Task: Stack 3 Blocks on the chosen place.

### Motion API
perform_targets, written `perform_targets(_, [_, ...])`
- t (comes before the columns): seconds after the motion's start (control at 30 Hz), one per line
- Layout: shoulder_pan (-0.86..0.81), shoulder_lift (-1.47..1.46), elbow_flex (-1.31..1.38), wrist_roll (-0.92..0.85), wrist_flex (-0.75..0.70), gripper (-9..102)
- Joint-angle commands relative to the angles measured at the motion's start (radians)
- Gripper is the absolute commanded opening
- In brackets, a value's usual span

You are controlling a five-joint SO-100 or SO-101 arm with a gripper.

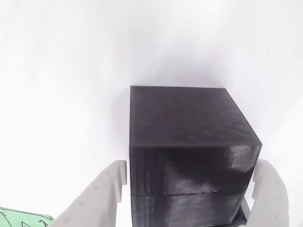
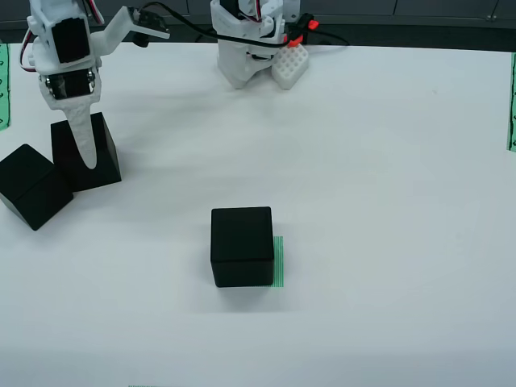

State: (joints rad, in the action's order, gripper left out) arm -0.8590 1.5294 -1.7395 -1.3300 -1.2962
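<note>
The white counter [image 2: 387,161] carries everything, with the arm's base [image 2: 250,48] at its far edge in the overhead view. The arm reaches to the far left, its jaws [image 2: 85,149] open and straddling one block [image 2: 101,161] (the wrist view shows this block [image 1: 189,156] between the two white fingers [image 1: 102,198], a gap on either side, nothing gripped). A second block [image 2: 31,185] sits just left of it, corners close. A third block [image 2: 242,246] stands mid-counter, covering most of the striped patch [image 2: 279,262], whose green edge shows at its right.
</note>
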Motion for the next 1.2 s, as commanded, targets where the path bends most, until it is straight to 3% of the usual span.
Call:
perform_targets(0.0, [0.020, -0.006, 0.038, 0.009, 0.012, 31])
perform_targets(0.5, [0.041, -0.005, 0.014, 0.009, -0.009, 22])
perform_targets(0.73, [0.064, 0.230, -0.049, -0.008, -0.049, 21])
perform_targets(0.97, [0.190, 0.465, -0.040, -0.008, -0.192, 21])
perform_targets(1.17, [0.376, 0.489, 0.114, 0.017, -0.276, 21])
